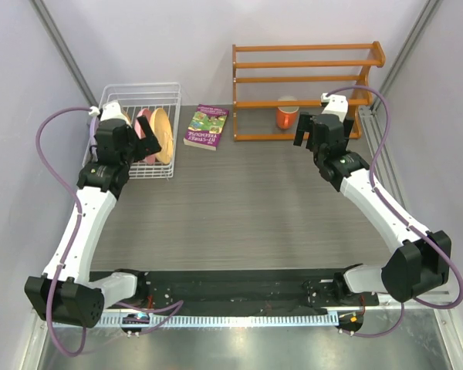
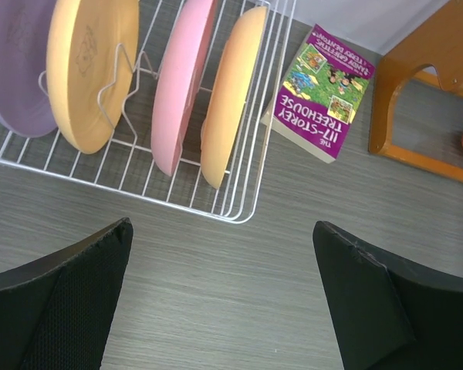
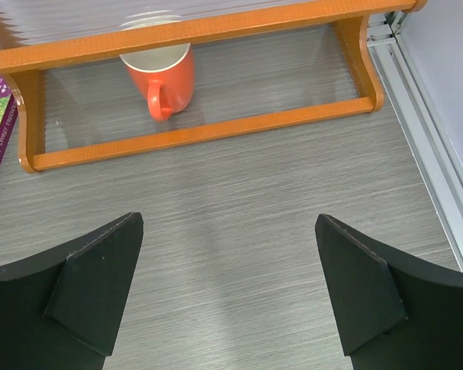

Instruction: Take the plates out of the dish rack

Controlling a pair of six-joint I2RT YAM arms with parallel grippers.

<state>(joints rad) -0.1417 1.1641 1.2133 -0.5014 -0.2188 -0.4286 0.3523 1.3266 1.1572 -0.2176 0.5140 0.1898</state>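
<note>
White wire fills our left wrist view: the dish rack (image 2: 239,212) sits at the far left of the grey table (image 1: 255,200), and four plates (image 1: 162,135) stand on edge in it between the thin dividers. Reading from the left, we have a lavender plate (image 2: 15,69), a yellow-orange plate (image 2: 89,69), a pink plate (image 2: 181,85) and a second yellow-orange plate (image 2: 231,92) close against the rack's right wall. The left gripper (image 2: 222,225) hovers just in front of the rack's near right corner. Its jaws are spread wide with nothing between them, touching neither wire nor plate. Just beside the rack, on the right, a purple book (image 2: 324,89) lies flat on the table.

Over to the other side now. The right gripper (image 3: 230,217) hangs above bare table, fingers parted too and holding nothing. Ahead of it we see the orange wooden shelf (image 3: 216,131), with an orange mug (image 3: 160,77) upright inside its frame, handle turned towards the camera. The two grippers are well apart.
</note>
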